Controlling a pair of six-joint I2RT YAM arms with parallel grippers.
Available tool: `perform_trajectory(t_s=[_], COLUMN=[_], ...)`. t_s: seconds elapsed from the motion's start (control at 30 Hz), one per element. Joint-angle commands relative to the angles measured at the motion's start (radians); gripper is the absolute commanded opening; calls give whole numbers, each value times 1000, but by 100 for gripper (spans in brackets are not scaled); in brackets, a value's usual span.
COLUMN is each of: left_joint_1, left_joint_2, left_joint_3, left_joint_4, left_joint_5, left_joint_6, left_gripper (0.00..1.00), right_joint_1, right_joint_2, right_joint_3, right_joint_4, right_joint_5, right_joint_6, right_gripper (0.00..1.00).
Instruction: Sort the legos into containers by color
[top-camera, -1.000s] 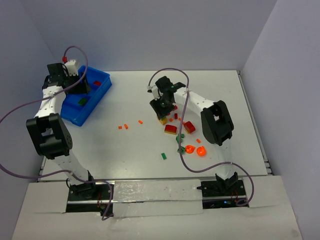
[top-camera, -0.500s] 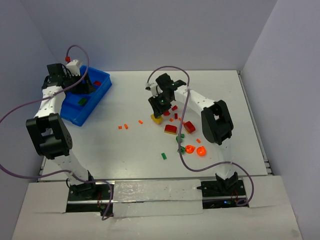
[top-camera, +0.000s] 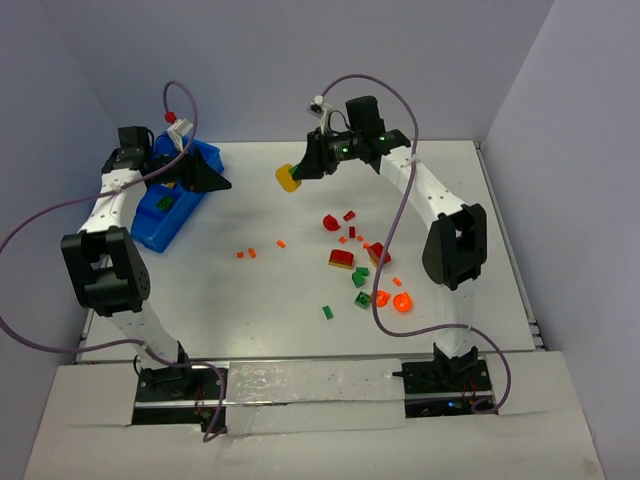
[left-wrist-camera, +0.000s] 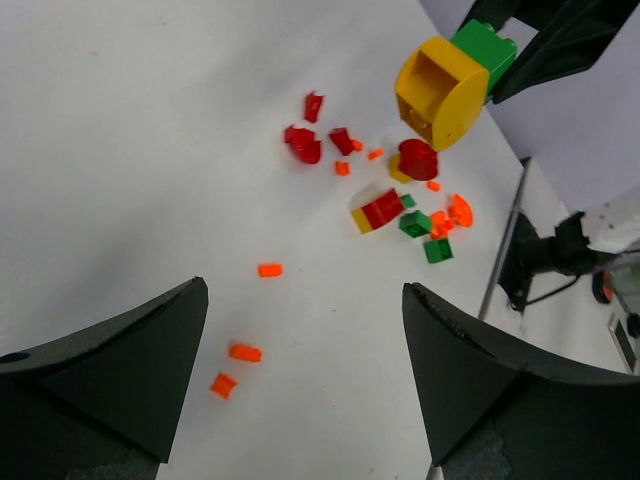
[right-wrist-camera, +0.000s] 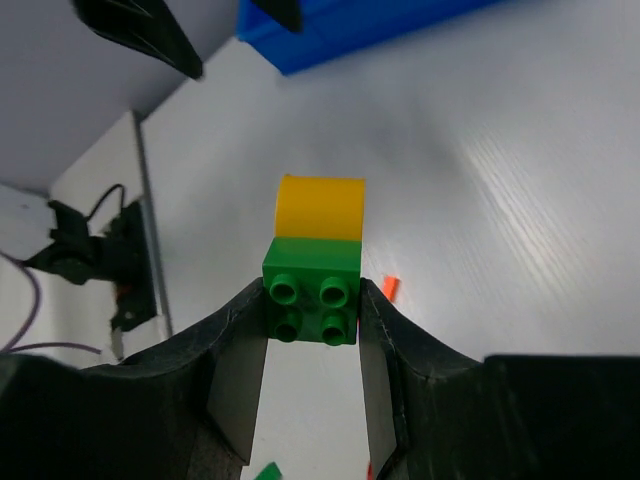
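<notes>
The right gripper (right-wrist-camera: 312, 310) clasped a green-and-yellow brick (right-wrist-camera: 316, 245) aloft, far centre. The left gripper (left-wrist-camera: 300, 330) gaped empty by the blue bin (top-camera: 152, 238), far left. Most legos (top-camera: 342, 259) lay unsorted right of centre.

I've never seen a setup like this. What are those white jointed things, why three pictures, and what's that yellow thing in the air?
They are two robot arms bolted to a table. The wide picture comes from a camera overhead; the other two come from a camera on each wrist. The right arm's fingers grip a green and yellow brick, held up above the table. The left arm's fingers stand open and empty. Scattered loose bricks, red, green and orange, lie below; a blue bin sits far left.
</notes>
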Motion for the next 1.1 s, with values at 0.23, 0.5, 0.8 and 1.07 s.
perform_trajectory(t_s=[0.23, 0.5, 0.8, 1.07], left_joint_1=[-153, -206, -217, -205], left_joint_2=[43, 49, -3, -16], left_joint_3=[112, 106, -3, -6], left_joint_4=[214, 448, 750, 604], left_joint_5=[184, 250, 269, 243], left_joint_6=[-172, -361, -571, -438], left_gripper=[89, 88, 88, 88], right_joint_1=[38, 43, 40, 14], right_joint_2=[4, 0, 5, 0], right_joint_3=[104, 98, 96, 73], right_joint_4=[177, 175, 181, 227], right_joint_5=[-276, -282, -294, -307], right_joint_6=[129, 128, 139, 193], right_gripper=[0, 0, 0, 0])
